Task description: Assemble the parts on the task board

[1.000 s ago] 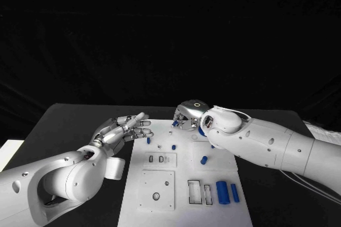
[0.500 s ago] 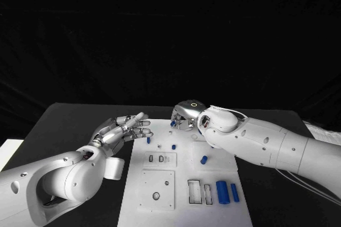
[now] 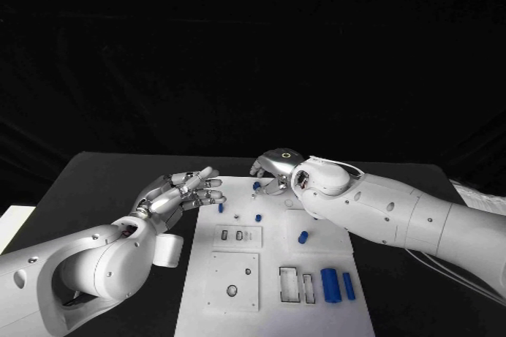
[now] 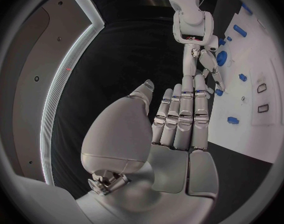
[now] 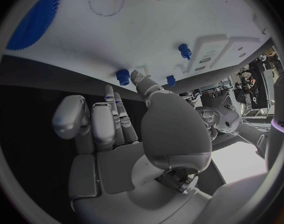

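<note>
The right hand [image 3: 272, 174] sits low over the far edge of the task board [image 3: 232, 293], fingers curled downward toward a small blue peg [image 3: 257, 184] there. Whether it pinches the peg I cannot tell; in the right wrist view the fingertips [image 5: 137, 76] reach close to two blue pegs at the board's edge, but contact isn't clear. The low, tucked pose suits picking or seating a small part.

The left hand [image 3: 181, 196] hovers at the board's left edge, fingers extended and apart, holding nothing (probably waiting clear of the work).

Outward on the board, loose parts lie spread: a peg [image 3: 221, 207] near the left fingers, another [image 3: 258, 218] mid-board, a short cylinder [image 3: 303, 237], and two larger blue cylinders [image 3: 330, 285] beside the rectangular slots [image 3: 288, 284] near the front. A blue gear [image 5: 35, 18] lies flat by the right hand.
</note>
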Motion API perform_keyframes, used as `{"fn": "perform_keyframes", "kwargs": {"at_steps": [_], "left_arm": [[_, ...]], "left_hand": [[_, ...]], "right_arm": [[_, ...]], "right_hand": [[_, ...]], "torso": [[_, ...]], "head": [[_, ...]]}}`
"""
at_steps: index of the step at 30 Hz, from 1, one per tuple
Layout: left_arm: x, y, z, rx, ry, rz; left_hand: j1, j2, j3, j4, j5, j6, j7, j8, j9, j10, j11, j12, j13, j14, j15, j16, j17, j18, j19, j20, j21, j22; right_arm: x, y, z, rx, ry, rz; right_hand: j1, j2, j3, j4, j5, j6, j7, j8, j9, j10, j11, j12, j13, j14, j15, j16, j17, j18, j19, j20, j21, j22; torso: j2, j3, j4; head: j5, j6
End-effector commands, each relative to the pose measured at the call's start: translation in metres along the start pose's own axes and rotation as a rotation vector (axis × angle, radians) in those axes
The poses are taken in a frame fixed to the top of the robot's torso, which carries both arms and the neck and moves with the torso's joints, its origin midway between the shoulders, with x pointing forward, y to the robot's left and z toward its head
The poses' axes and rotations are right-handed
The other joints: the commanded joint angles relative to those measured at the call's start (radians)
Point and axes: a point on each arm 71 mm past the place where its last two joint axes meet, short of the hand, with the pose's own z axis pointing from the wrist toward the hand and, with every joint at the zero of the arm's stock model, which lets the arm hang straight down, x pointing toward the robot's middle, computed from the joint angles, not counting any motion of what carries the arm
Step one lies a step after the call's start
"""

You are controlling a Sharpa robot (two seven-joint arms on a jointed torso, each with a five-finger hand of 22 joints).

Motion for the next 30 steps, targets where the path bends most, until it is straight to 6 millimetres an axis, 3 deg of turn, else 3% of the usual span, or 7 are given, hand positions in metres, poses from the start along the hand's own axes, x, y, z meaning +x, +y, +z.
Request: {"fn": "perform_keyframes", "kwargs": {"at_steps": [1, 5, 13, 18, 22, 25, 30], "left_arm": [[0.002, -0.001, 0.000, 0.003, 0.020, -0.010], [0.001, -0.001, 0.000, 0.003, 0.020, -0.010], [0.000, -0.001, 0.000, 0.001, 0.021, -0.012], [-0.001, -0.002, -0.001, 0.000, 0.019, -0.013], [-0.002, -0.001, -0.001, 0.000, 0.018, -0.014], [-0.003, -0.001, 0.000, -0.001, 0.017, -0.014], [-0.003, -0.001, 0.000, -0.002, 0.019, -0.015]], "left_hand": [[0.004, 0.009, 0.000, -0.007, -0.004, -0.005, 0.005, -0.005, -0.001, -0.006, 0.001, -0.007, -0.001, -0.005, 0.000, -0.007, 0.001, 0.001, -0.005, 0.000, -0.005, -0.001], [0.004, 0.009, 0.000, -0.007, -0.004, -0.005, 0.005, -0.005, -0.001, -0.006, 0.001, -0.007, -0.001, -0.005, 0.000, -0.007, 0.001, 0.001, -0.005, 0.000, -0.005, -0.001], [0.004, 0.009, 0.000, -0.007, -0.004, -0.005, 0.005, -0.005, -0.001, -0.006, 0.001, -0.007, -0.001, -0.005, 0.000, -0.007, 0.001, 0.001, -0.005, 0.000, -0.005, -0.001], [0.004, 0.009, 0.000, -0.007, -0.004, -0.006, 0.005, -0.005, -0.001, -0.006, 0.001, -0.007, -0.001, -0.005, 0.000, -0.008, 0.001, 0.001, -0.005, 0.000, -0.005, -0.001], [0.004, 0.009, 0.000, -0.008, -0.004, -0.006, 0.006, -0.006, -0.001, -0.007, 0.002, -0.007, -0.001, -0.007, 0.001, -0.009, 0.002, 0.001, -0.006, 0.001, -0.005, -0.002], [0.004, 0.009, 0.000, -0.008, -0.004, -0.006, 0.006, -0.006, -0.001, -0.007, 0.002, -0.007, -0.001, -0.007, 0.001, -0.009, 0.002, 0.001, -0.006, 0.001, -0.005, -0.002], [0.004, 0.009, 0.000, -0.008, -0.004, -0.006, 0.006, -0.006, -0.001, -0.007, 0.002, -0.007, -0.001, -0.007, 0.001, -0.009, 0.002, 0.001, -0.006, 0.001, -0.005, -0.002]], "right_arm": [[-0.001, -0.002, -0.001, 0.014, -0.024, -0.009], [-0.006, -0.004, -0.007, 0.011, -0.057, -0.001], [-0.020, -0.026, -0.042, 0.046, -0.117, 0.092], [-0.024, -0.051, -0.070, 0.145, -0.061, 0.208], [-0.022, -0.069, -0.087, 0.217, 0.015, 0.249], [-0.019, -0.079, -0.094, 0.257, 0.061, 0.251], [-0.016, -0.086, -0.099, 0.287, 0.103, 0.234]], "right_hand": [[0.072, -0.004, -0.133, 0.070, 0.008, -0.053, 0.009, 0.003, 0.002, -0.065, 0.017, 0.007, 0.002, 0.010, 0.014, -0.014, -0.027, 0.021, -0.013, 0.017, -0.030, -0.045], [0.130, 0.005, -0.168, 0.135, 0.010, -0.032, 0.013, 0.004, 0.004, -0.029, 0.005, 0.029, 0.004, 0.012, 0.007, -0.016, -0.035, 0.021, -0.008, 0.012, -0.034, -0.052], [0.144, 0.025, -0.155, 0.154, 0.032, 0.045, 0.016, 0.022, 0.011, 0.176, -0.025, 0.123, 0.045, 0.037, -0.019, 0.050, 0.085, 0.000, 0.039, -0.011, 0.034, 0.064], [0.141, 0.000, -0.170, 0.162, 0.030, 0.081, -0.012, 0.034, 0.014, 0.368, -0.066, 0.251, 0.132, 0.050, -0.053, 0.102, 0.179, -0.014, 0.073, -0.042, 0.088, 0.151], [0.122, -0.003, -0.224, 0.186, 0.075, 0.081, -0.027, 0.035, 0.010, 0.437, -0.089, 0.898, 0.820, 0.066, -0.065, 0.173, 0.315, -0.034, 0.102, -0.053, 0.141, 0.235], [0.118, 0.006, -0.270, 0.219, 0.087, 0.070, -0.006, 0.037, 0.009, 0.425, -0.067, 1.213, 1.175, 0.073, -0.055, 0.208, 0.392, -0.034, 0.110, -0.054, 0.165, 0.276], [0.121, -0.010, -0.305, 0.252, 0.088, 0.052, -0.003, 0.038, 0.008, 0.453, -0.055, 1.357, 1.344, 0.077, -0.042, 0.223, 0.428, -0.039, 0.114, -0.040, 0.179, 0.298]], "torso": [[0.000, -0.0001, 0.0023], [-0.001, 0.0001, 0.0035], [-0.001, -0.0001, 0.0006], [-0.002, 0.0027, -0.0085], [-0.002, 0.0032, -0.0132], [-0.001, 0.0035, -0.0136], [-0.002, 0.0030, -0.0083]], "head": [[-0.001, 0.002], [-0.003, 0.001], [-0.010, 0.004], [-0.010, 0.007], [-0.012, 0.008], [-0.011, 0.008], [-0.017, 0.005]]}}
